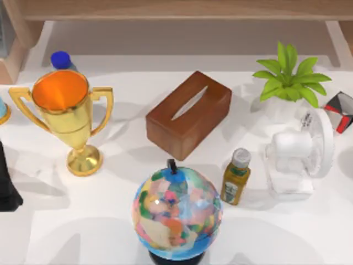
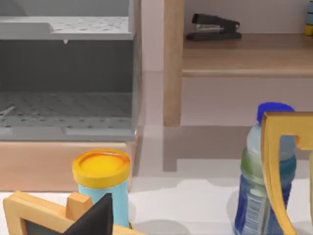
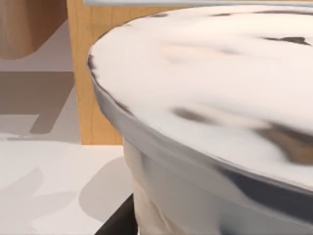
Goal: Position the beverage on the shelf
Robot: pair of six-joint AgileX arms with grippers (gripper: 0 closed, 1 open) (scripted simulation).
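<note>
Nothing of the task is done yet, as far as the views show. The drink, taken to be the blue-capped bottle (image 1: 60, 59), stands upright on the bench (image 1: 309, 232) just behind the gold trophy (image 1: 69, 110), partly hidden by the trophy's rim and handle. In the left wrist view the bottle (image 2: 264, 166) is on the bench surface beside the trophy's handle (image 2: 281, 161), well below the shelf (image 2: 244, 58). The shelf (image 1: 165, 10) runs beyond the trophy along the back of the bench. Its board carries a black stapler (image 2: 215, 27) and has bare wood next to that.

A smaller yellow-green bottle (image 1: 236, 176) stands well away from the trophy and could also count as a drink.

Whether the left hand or the right hand is apart or together cannot be told, and nothing shows the bottle held. Reaching, gripping, lifting and setting down all appear to remain.
</note>
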